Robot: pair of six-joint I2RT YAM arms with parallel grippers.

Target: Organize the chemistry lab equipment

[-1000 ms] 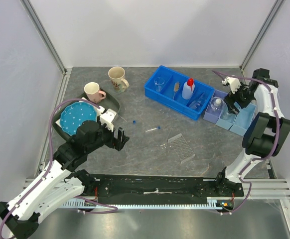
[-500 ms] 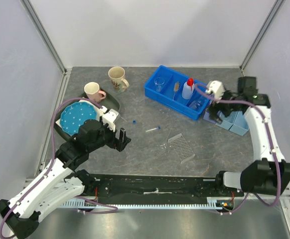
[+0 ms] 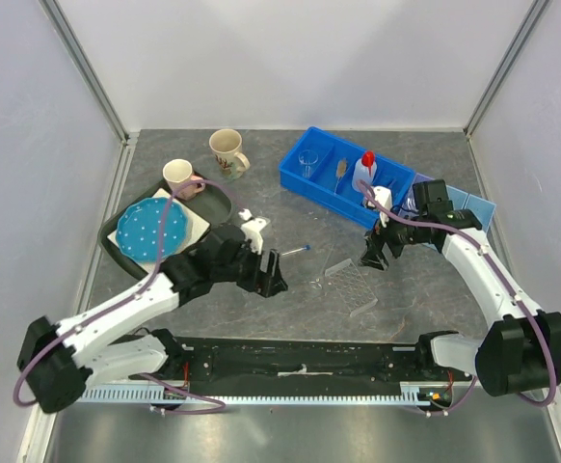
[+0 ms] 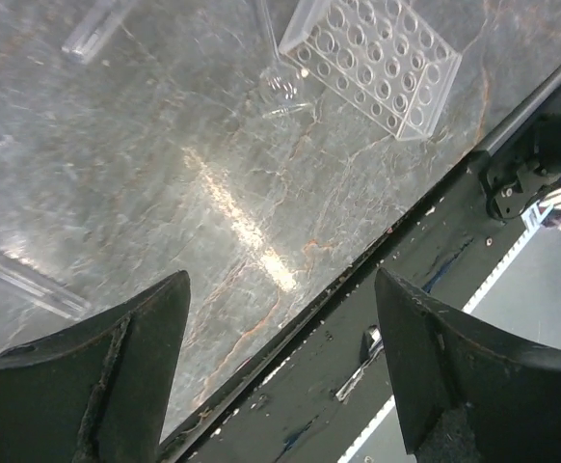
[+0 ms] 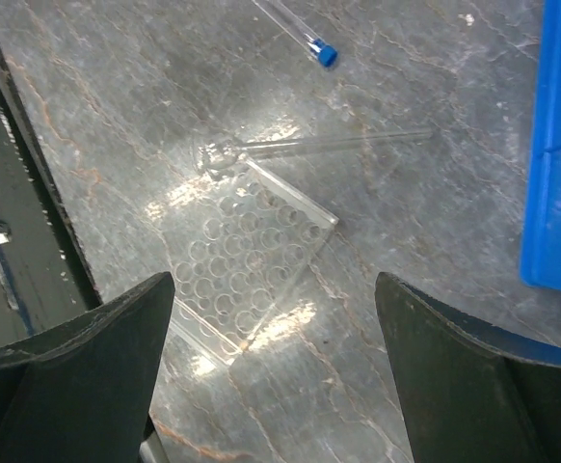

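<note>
On the table (image 3: 425, 299), rack (image 3: 356, 283) and tube (image 3: 296, 250) are left unsorted, the bottle (image 3: 363, 174) is stowed; left gripper (image 4: 280, 280) and right gripper (image 5: 273, 280) are held open, empty.

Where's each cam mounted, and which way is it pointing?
Top external: above and behind the arms, looking down at the table; both arms show, bases at the bottom.
Left wrist: on the left arm, looking down past the open left fingers at the rack and the table edge.
Right wrist: on the right arm, looking down past the open right fingers at the rack, a tube and the bin.
Shared: both wrist views show the rack.
</note>
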